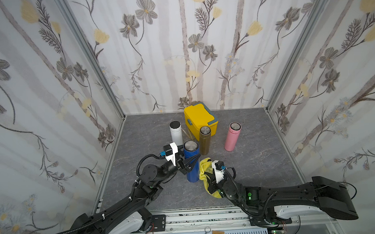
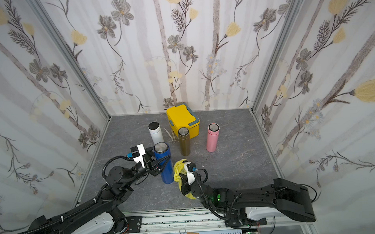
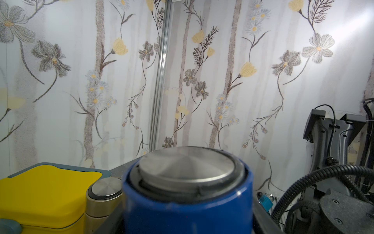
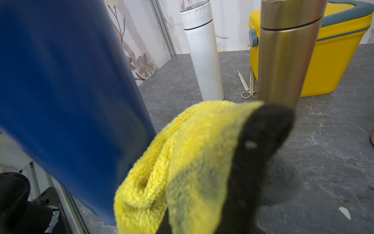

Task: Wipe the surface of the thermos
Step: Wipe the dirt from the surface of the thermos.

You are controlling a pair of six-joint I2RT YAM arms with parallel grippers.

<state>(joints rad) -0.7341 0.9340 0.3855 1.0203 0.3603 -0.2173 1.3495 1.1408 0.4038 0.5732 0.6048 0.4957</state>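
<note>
The blue thermos [image 1: 192,165] [image 2: 165,169] with a steel lid [image 3: 186,168] is held upright in the air above the middle of the grey table in both top views. My left gripper [image 1: 190,162] [image 2: 162,163] is shut on its upper body from the left. My right gripper [image 1: 209,179] [image 2: 184,181] is shut on a yellow cloth [image 1: 203,168] [image 2: 178,169]. The cloth [image 4: 182,158] touches the thermos's [image 4: 66,97] lower right side. One black finger [image 4: 263,141] shows over the cloth; the other is hidden by it.
Behind stand a white thermos [image 1: 176,133], a bronze thermos [image 1: 205,143], a pink thermos [image 1: 232,137] and a yellow lidded box [image 1: 200,119]. Small scissors and tweezers [image 4: 248,85] lie between the white and bronze ones. Papered walls close three sides.
</note>
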